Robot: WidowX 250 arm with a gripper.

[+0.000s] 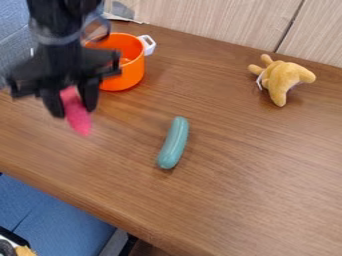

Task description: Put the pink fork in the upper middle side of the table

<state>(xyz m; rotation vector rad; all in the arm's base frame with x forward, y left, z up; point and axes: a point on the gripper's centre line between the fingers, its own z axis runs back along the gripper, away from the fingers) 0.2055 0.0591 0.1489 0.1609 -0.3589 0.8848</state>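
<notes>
Squeezing the pink fork (78, 119), the black gripper (73, 107) hung over the table (234, 185) near ten o'clock in the camera view. An orange pot (134, 72) sat at eleven o'clock, a yellow stuffed toy (284, 78) at two.

The arm (61, 11) is black, its far part a thick, dark shape with few details to pick out. Lower down, a greyish band (57, 39) wraps it, paler than the black around it. On the right side a thin, dark cable (108, 30) bows out in a loop. The gripper (73, 109) is black too, with a broad, blocky crosspiece (63, 65) whose ends jut out left and right. Its two fingers (87, 95) are stubby and dark. Blur hides any screws or markings.
</notes>
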